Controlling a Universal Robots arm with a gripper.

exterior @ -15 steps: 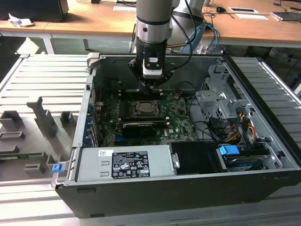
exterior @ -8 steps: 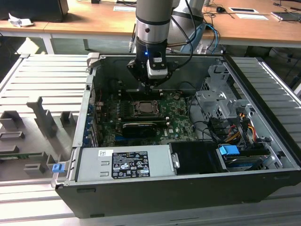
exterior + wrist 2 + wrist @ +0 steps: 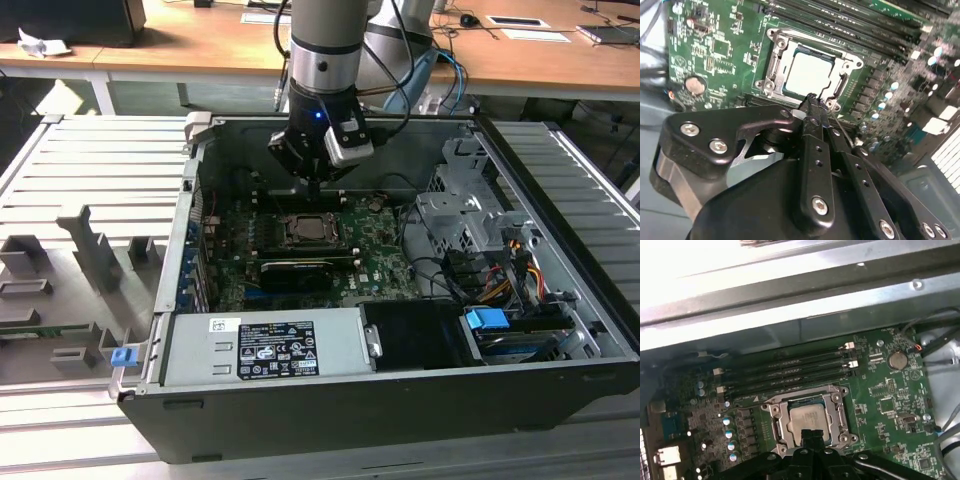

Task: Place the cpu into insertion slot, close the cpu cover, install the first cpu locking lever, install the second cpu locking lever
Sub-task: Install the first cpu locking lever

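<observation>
Silver-grey, the cpu (image 3: pixel 810 74) lies flat inside the insertion slot (image 3: pixel 771 67), near the upper middle of the second wrist view; the first wrist view shows the same chip (image 3: pixel 807 416) low in the centre of the frame. Around it the cpu cover (image 3: pixel 812 46) is folded down, its square window framing the metal face. In the exterior view the socket (image 3: pixel 313 230) sits at the middle of the green motherboard (image 3: pixel 380 255), inside the open computer case (image 3: pixel 400 400), with a long black card (image 3: pixel 300 272) just below it in the frame. The gripper (image 3: pixel 812 98) hangs directly above the cover, its black fingers (image 3: pixel 814 125) pressed together with nothing between them; the tips stand just beside a thin wire lever (image 3: pixel 840 125) at the socket's rim, and contact cannot be made out. Memory slots (image 3: pixel 790 371) run above the socket in the first wrist view
</observation>
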